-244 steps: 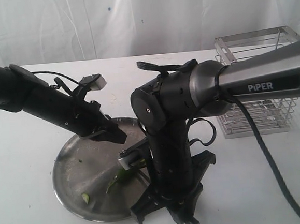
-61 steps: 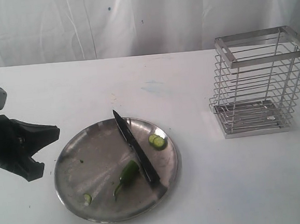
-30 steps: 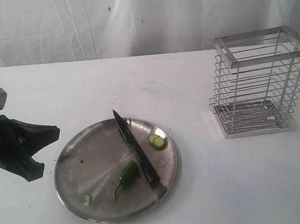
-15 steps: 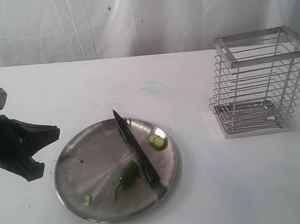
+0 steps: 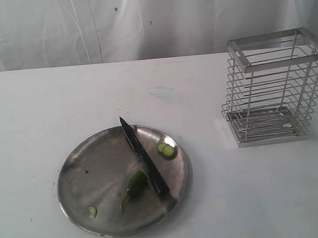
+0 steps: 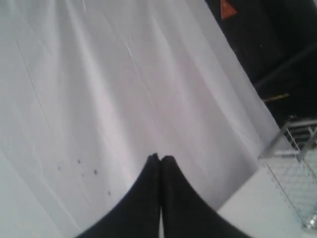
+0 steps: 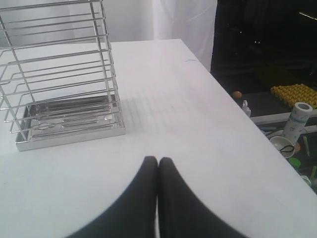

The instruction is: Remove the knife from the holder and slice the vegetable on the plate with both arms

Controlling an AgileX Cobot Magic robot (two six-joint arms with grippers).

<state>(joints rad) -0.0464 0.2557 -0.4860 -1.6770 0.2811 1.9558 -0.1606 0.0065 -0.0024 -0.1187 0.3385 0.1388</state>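
Observation:
The black knife [image 5: 144,156] lies across the steel plate [image 5: 74,164], tip toward the back, handle near the front right rim. The dark-green vegetable [image 5: 135,183] rests on the plate against the knife's handle. The wire holder [image 5: 274,87] stands empty at the right and also shows as the holder [image 7: 59,74] in the right wrist view. Neither arm appears in the exterior view. My left gripper [image 6: 160,157] is shut on nothing, pointing at the white curtain. My right gripper [image 7: 158,159] is shut on nothing over the table, short of the holder.
Round green slices [image 5: 166,150] lie on the plate right of the blade, and one small slice [image 5: 92,211] lies near its front left. The table edge [image 7: 233,99] drops off to dark clutter beside the holder. A white curtain [image 5: 140,21] hangs behind the table.
My left arm, at the exterior view's left edge half a second ago, has withdrawn out of view. Knife, vegetable and plate have not moved.

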